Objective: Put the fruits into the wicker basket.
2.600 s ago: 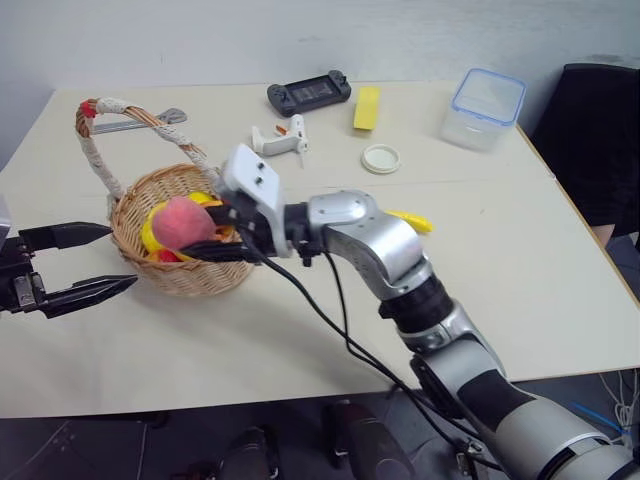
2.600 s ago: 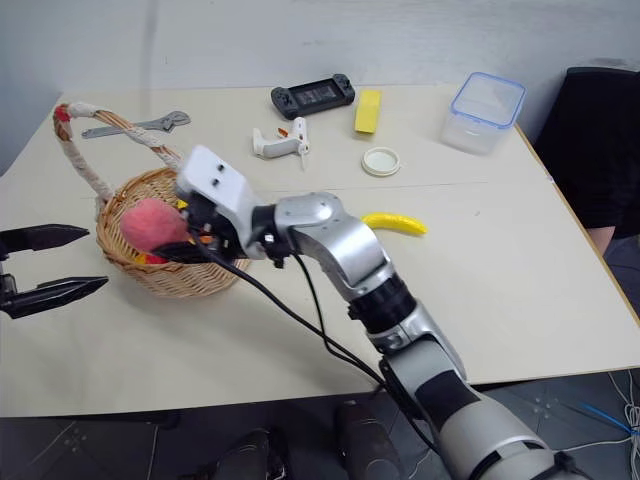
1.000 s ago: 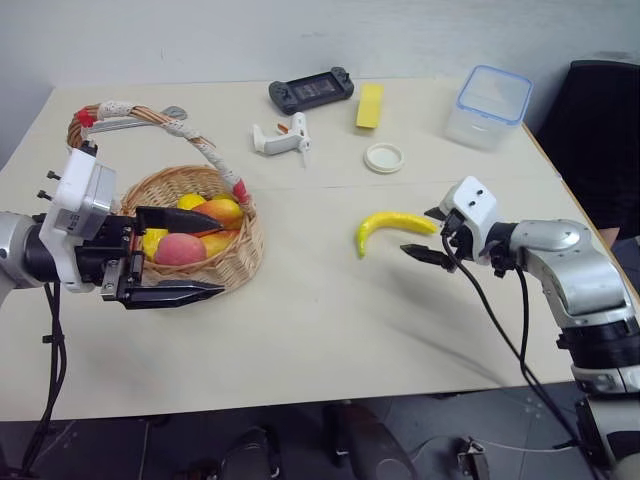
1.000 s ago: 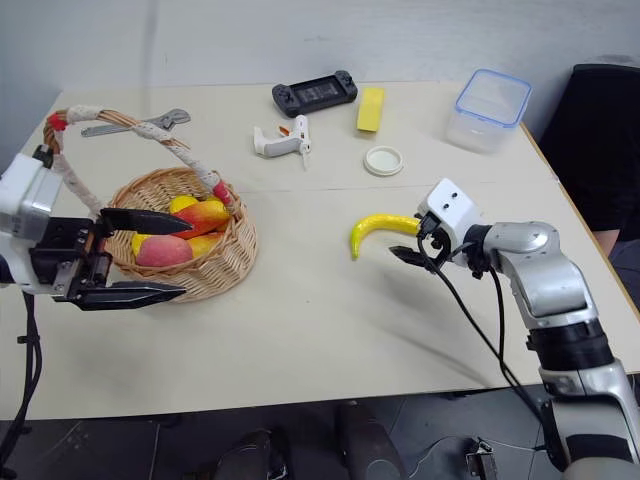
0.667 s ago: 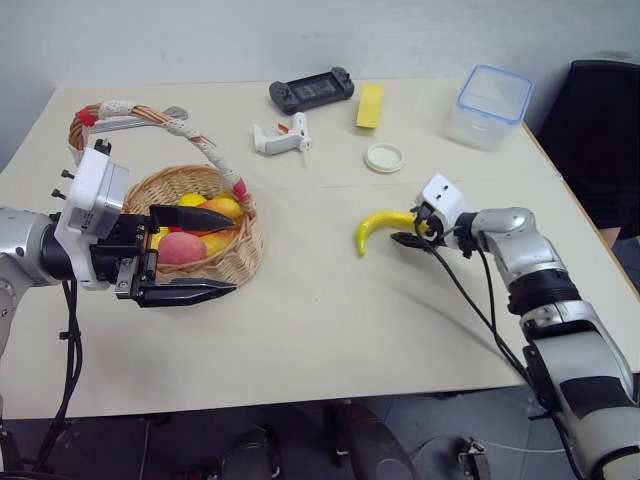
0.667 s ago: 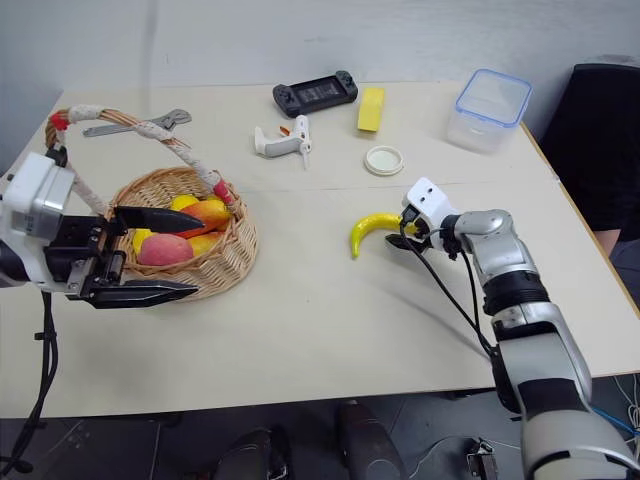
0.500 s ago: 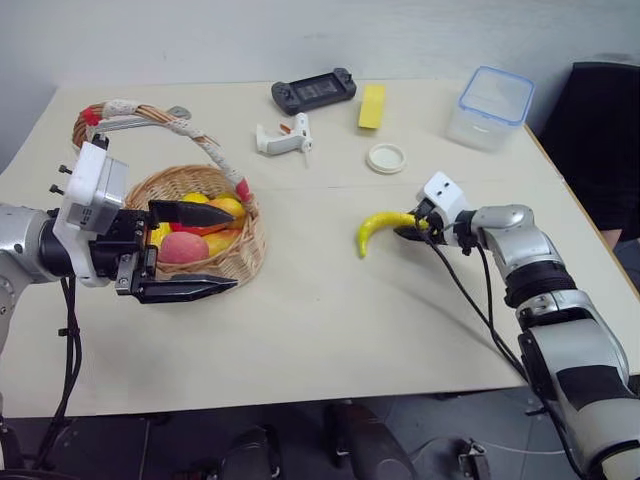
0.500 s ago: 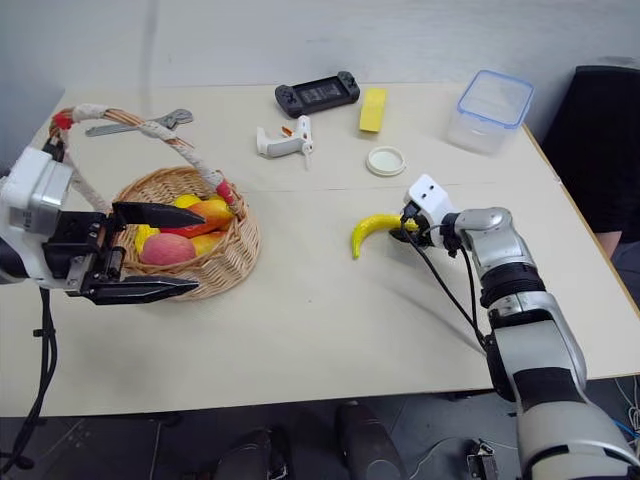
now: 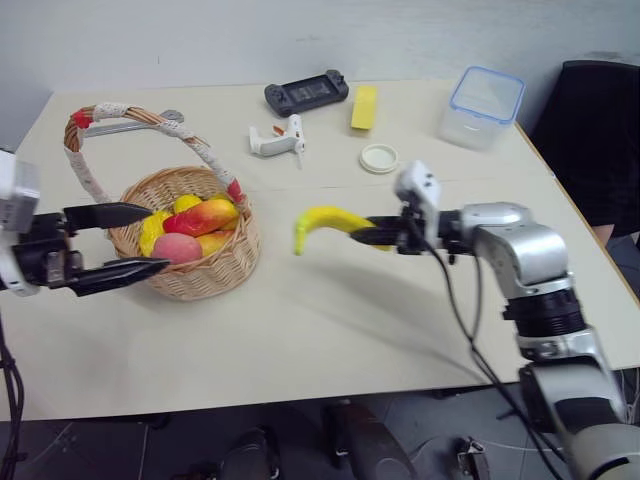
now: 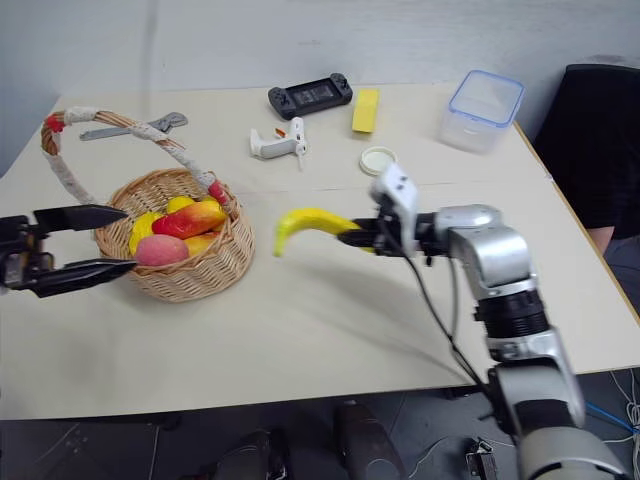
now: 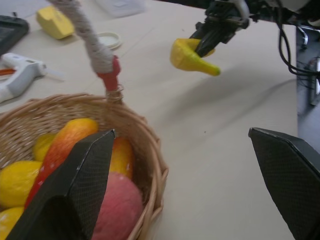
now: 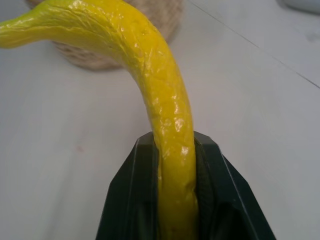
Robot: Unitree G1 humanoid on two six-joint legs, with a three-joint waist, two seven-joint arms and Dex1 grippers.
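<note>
Right gripper (image 9: 372, 236) is clamped on one end of the yellow banana (image 9: 322, 220), and the fruit is up off the table (image 9: 330, 330), its free end curving down and pointing toward the wicker basket (image 9: 205, 270). In the right wrist view the two black fingers (image 12: 131, 200) squeeze the banana on both sides. Over on the other side, the left gripper (image 9: 115, 243) hovers just beside the basket with its jaws spread wide, gripping nothing; one finger (image 9: 108, 213) reaches over the rim. In the basket sits the pinkish-red peach (image 9: 177, 249), tucked against red-yellow mangoes (image 9: 205, 214) and a yellow lemon-like fruit (image 9: 150, 232). The basket's white-corded handle (image 9: 110, 113) arches up behind. Further back on the table: a white glue gun (image 9: 275, 137), a black game controller (image 9: 306, 92), a yellow block (image 9: 365, 106), a round white lid (image 9: 379, 158), a wrench (image 9: 130, 123) and a clear box with a blue rim (image 9: 483, 107).
</note>
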